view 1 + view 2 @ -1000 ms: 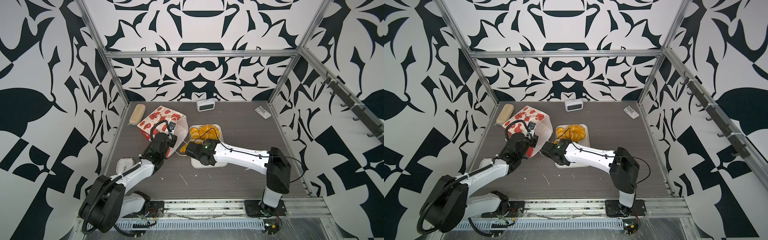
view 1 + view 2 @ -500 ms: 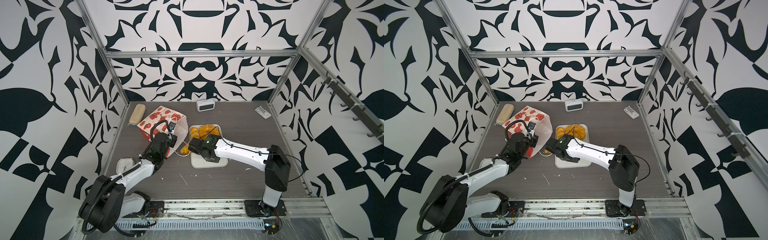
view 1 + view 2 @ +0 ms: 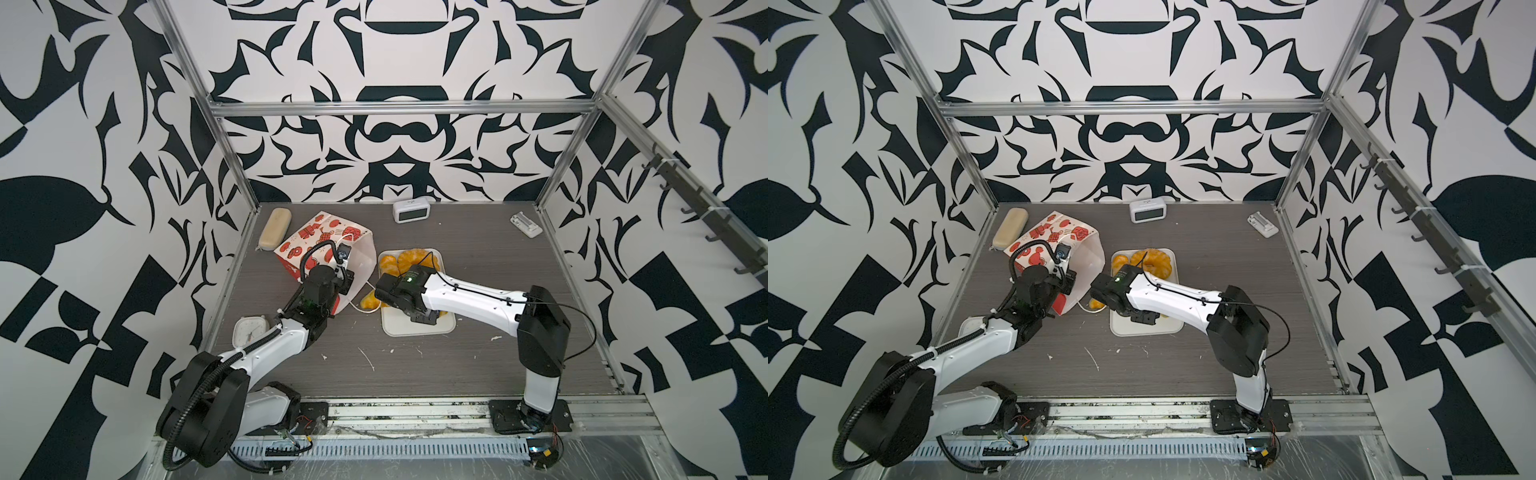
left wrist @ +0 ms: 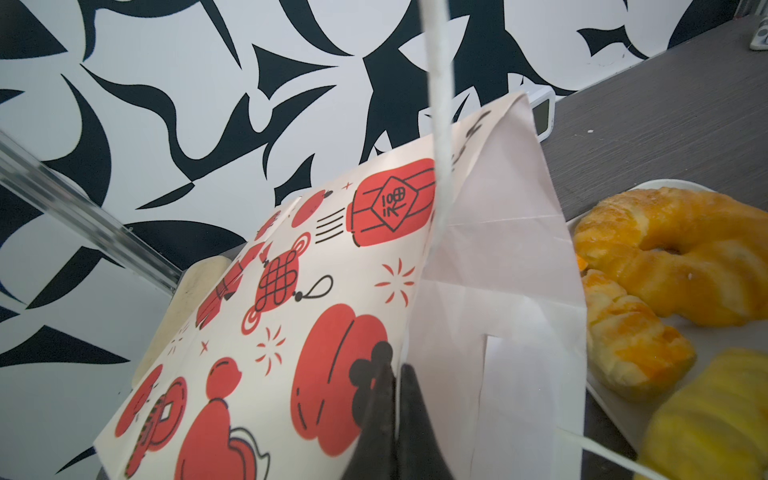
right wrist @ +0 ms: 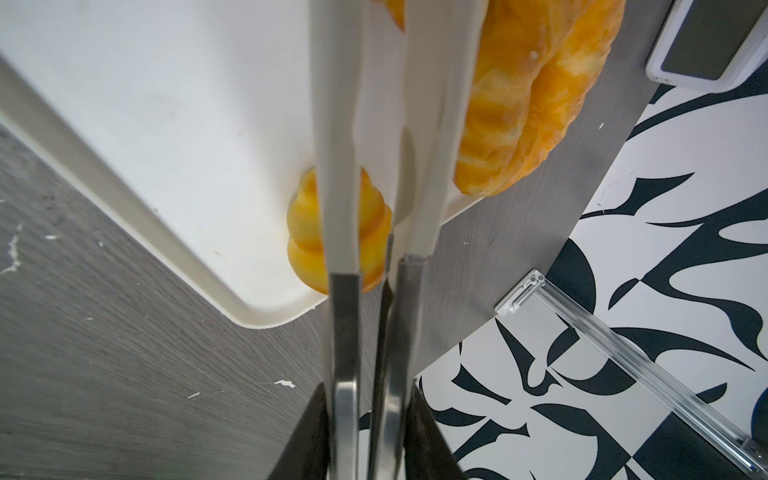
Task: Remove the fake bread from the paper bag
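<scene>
Since a second ago the right arm (image 3: 469, 293) has crept slightly up-frame over the tray (image 3: 411, 328). The paper bag (image 3: 320, 232), left arm (image 3: 266, 349) and loose roll (image 3: 369, 301) are unchanged.

Most of the fake bread (image 3: 409, 259) is out. The ring loaf (image 4: 665, 249) and croissant (image 4: 631, 345) lie on the tray at centre of both top views, and the swirl bun (image 5: 301, 224) sits by a tray corner. The roll is on the counter (image 3: 478, 374) between bag mouth and tray.

The paper bag lies tipped at centre-left, mouth toward the tray. What shows of its white inside looks empty, though part is hidden by the arm.

The left claw (image 4: 395, 370) is closed, pinching the bag's rim, likely to keep the mouth lifted and open for reaching in. The right claw (image 5: 368, 399) grips tongs (image 5: 340, 166), blades close together above the tray. Their tips run off frame, so I can't tell if they carry a piece. Probably a drop-off, or lining up for the stray roll.

The counter is grey woodgrain with white scuffs and crumbs. A beige case (image 3: 274, 226) sits upper left, a digital clock (image 3: 411, 211) at the back, a small white block (image 3: 525, 224) upper right. The walls (image 3: 395, 137) are a black-and-white pattern on an aluminium frame (image 3: 395, 109).
</scene>
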Robot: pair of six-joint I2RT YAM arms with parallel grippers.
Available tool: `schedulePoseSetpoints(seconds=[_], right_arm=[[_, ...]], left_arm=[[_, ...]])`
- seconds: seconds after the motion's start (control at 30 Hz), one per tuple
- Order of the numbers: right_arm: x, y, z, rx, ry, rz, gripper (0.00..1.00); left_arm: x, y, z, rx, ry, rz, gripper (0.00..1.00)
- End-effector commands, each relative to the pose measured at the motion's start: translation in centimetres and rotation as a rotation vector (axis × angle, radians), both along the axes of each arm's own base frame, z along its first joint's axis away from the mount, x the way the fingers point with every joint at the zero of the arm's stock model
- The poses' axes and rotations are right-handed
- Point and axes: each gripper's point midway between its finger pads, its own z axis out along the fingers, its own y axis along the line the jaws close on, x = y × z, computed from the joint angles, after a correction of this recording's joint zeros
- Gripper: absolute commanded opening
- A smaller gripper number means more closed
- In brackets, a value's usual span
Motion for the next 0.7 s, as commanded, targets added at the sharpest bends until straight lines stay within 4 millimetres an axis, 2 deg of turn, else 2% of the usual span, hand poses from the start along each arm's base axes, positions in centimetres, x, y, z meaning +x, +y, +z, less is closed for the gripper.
schedulePoseSetpoints(seconds=[0.0,0.3,0.67], right_arm=[[-0.4,-0.4,2.2,0.02,-0.011,-0.002,0.22],[-0.6,-1.4,4.8,0.058,-0.064,-0.021,0.14],[-1.7,-3.0,5.0,0.01,-0.03,-0.03,0.12]], left_arm=[[0.1,0.2,1.3,-0.028,-0.033,0.008,0.04],[0.0,0.3,1.6,-0.032,-0.047,0.014,0.05],[-0.7,1.7,3.4,-0.063,-0.126,0.07,0.05]])
